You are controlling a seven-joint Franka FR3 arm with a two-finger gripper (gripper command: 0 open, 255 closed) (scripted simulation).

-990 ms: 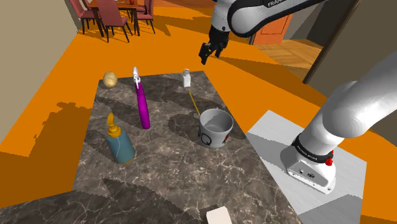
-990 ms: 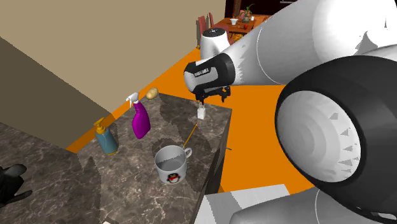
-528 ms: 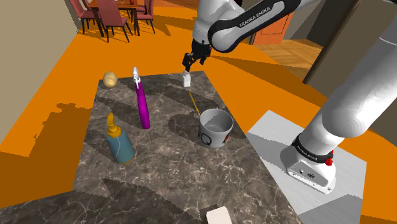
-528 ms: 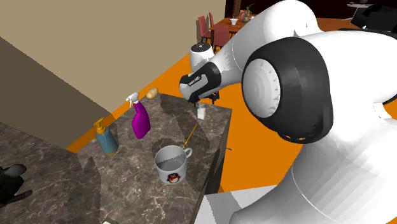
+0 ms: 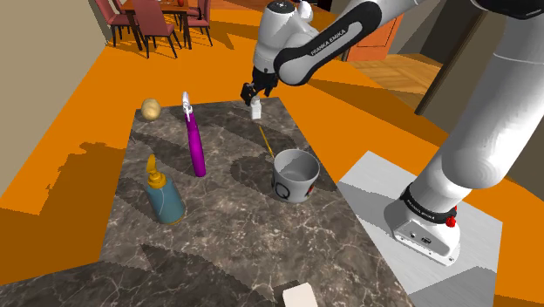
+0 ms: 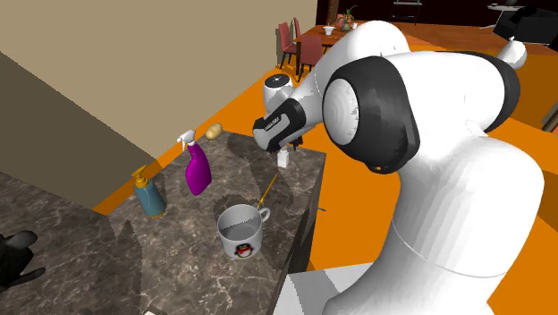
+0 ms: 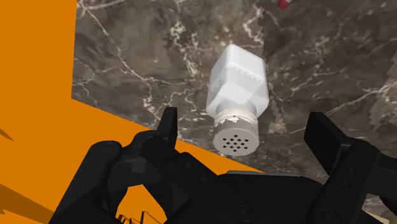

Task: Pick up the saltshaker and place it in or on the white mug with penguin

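Note:
The saltshaker (image 5: 256, 108) (image 6: 283, 159) is a small white bottle with a grey perforated cap, upright near the marble table's far edge. In the wrist view the saltshaker (image 7: 236, 95) sits straight below my gripper (image 7: 245, 130), its cap between the two spread fingers with a gap on each side. My gripper (image 5: 252, 92) hangs open just above it and holds nothing. The white mug (image 5: 295, 175) (image 6: 240, 230) with a penguin on its side stands upright closer to the stand, apart from the shaker.
A yellow pencil (image 5: 266, 141) lies between shaker and mug. A purple spray bottle (image 5: 195, 144), a blue soap bottle (image 5: 162, 194) and a small tan round object (image 5: 151, 109) stand further to the shoulder view's left. The table's far edge drops to orange floor just beyond the shaker.
My gripper has swung toward the shoulder view's left and come down, from off beyond the table's edge to just above the saltshaker. The shaker and mug have not moved.

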